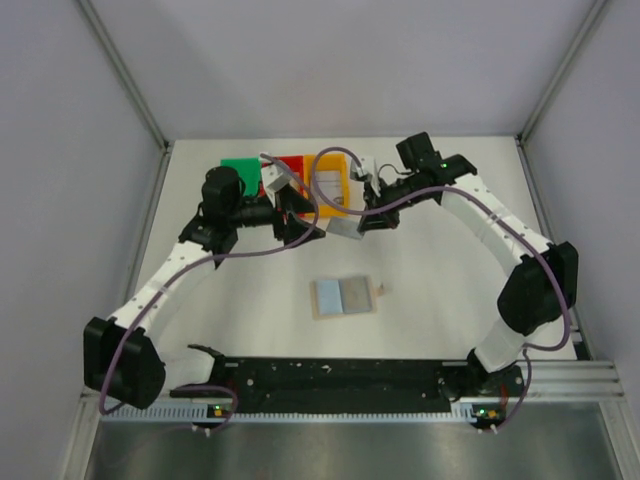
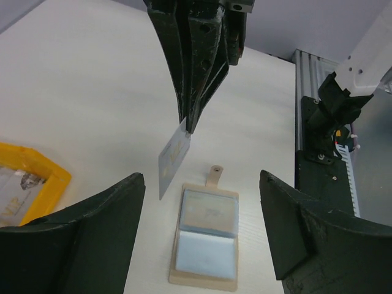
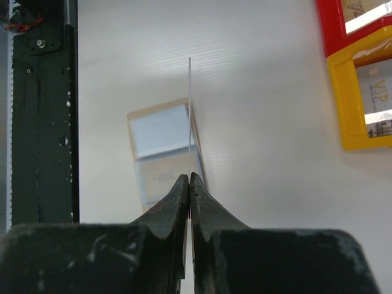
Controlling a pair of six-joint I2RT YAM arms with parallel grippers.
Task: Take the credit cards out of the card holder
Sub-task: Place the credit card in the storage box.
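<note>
Right claw point(image 3: 189, 177) on thin, flat grey card point(image 2: 173, 159)

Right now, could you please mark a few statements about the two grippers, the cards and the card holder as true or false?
1. The right gripper is shut on a credit card. True.
2. The card holder lies folded shut. False: it lies open on the table, blue-grey lining up.
3. The left gripper grips a card. False: its jaws stand open with nothing between them.
4. The yellow bin has a printed card in it. True.
</note>
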